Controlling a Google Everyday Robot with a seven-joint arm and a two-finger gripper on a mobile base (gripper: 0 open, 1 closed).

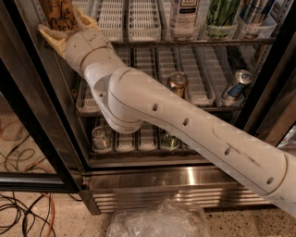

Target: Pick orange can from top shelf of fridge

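Tool [60, 21] is seen at the upper left, part open around the orange can [57, 13], with one pale yellow finger [46, 33] at the can's left side and the other at its right. The orange can is upright at the left end of the top shelf [208, 41], and its upper part is cut off by the frame edge. Whether its base rests on the rack cannot be told. The white arm [185, 125] is stretched from the lower right across the front of the fridge [175, 181] up to the tool.

On the top shelf, white slotted trays [138, 18] are set side by side, and a white-labelled bottle [185, 14] and a green bottle [223, 11] are stood at the right. On the middle rack, a copper can [178, 82] is stood upright just above the arm, and a blue can [236, 84] is leaned further right. On the lowest rack, a clear jar [101, 138] and a green can [169, 141] are partly hidden by the arm. Below the steel base, crumpled clear plastic [159, 223] is laid on the floor, and cables [27, 214] are strewn at the lower left.
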